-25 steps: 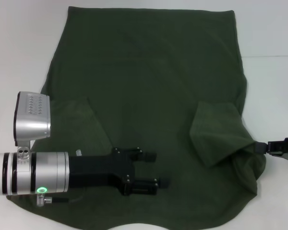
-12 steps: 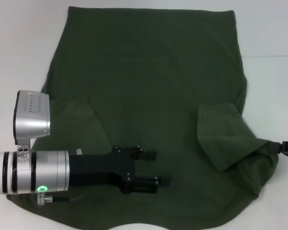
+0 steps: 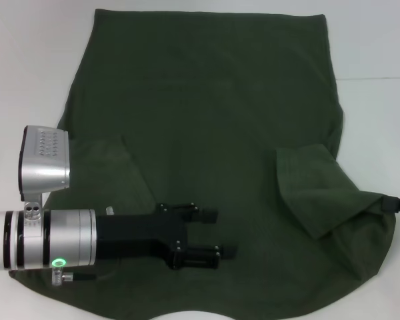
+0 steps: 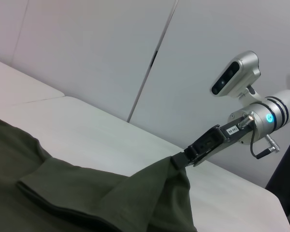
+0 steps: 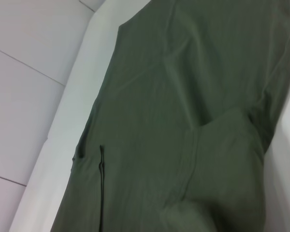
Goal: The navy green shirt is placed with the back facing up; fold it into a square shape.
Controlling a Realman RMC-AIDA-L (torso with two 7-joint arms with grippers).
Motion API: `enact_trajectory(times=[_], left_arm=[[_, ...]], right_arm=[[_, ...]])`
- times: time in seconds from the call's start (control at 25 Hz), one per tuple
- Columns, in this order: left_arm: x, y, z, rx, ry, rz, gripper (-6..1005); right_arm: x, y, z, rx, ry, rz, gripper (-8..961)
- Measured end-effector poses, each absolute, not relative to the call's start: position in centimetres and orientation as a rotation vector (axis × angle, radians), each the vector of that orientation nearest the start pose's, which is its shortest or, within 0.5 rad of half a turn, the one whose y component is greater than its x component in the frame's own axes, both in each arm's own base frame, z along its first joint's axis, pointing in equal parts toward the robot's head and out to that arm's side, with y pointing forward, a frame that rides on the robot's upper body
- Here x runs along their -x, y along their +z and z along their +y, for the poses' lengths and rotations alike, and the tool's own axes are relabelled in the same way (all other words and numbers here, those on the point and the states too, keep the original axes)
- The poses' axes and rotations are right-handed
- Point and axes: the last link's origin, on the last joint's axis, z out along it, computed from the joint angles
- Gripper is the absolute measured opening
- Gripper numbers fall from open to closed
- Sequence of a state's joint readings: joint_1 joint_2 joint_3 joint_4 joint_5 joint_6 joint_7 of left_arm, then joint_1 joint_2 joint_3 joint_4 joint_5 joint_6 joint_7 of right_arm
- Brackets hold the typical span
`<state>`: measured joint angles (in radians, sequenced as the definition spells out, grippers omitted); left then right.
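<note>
The navy green shirt [image 3: 207,107] lies spread on the white table, plain side up, with both sleeves folded in over the body. My left gripper [image 3: 210,234] is low over the shirt's near-left part, open, with nothing between its fingers. My right gripper [image 3: 391,203] is at the far right edge of the head view, shut on the shirt's right side. The fabric there is drawn out into a point towards it. In the left wrist view the right gripper [image 4: 181,158] pinches a raised peak of the shirt [image 4: 87,203]. The right wrist view shows the shirt [image 5: 183,121] and bare table beside it.
The white table [image 3: 27,67] shows bare on the left, right and far side of the shirt. A seam [image 3: 380,79] runs across the tabletop at the right. Pale wall panels [image 4: 87,53] stand behind the table.
My right gripper has moved out to the right with the shirt's edge, stretching the bunched fabric flatter and wider. The left arm has stayed put.
</note>
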<state>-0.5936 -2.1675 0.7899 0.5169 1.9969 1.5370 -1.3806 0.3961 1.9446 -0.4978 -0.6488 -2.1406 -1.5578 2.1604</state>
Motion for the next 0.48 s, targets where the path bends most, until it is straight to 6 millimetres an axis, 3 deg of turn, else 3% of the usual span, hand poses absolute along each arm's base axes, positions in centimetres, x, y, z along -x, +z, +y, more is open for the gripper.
enact_trajectory(times=[0.24,0.48], left_arm=[[22.5,-7.0,31.0,2.908,-0.802,-0.713,846],[22.4,-7.0,31.0,2.908,-0.804,-0.710,846]], right_arm=[[-34.8,6.3,29.9,2.147,0.680,1.788,6],[-33.2,4.4,30.6,2.253,0.626,1.780,6]])
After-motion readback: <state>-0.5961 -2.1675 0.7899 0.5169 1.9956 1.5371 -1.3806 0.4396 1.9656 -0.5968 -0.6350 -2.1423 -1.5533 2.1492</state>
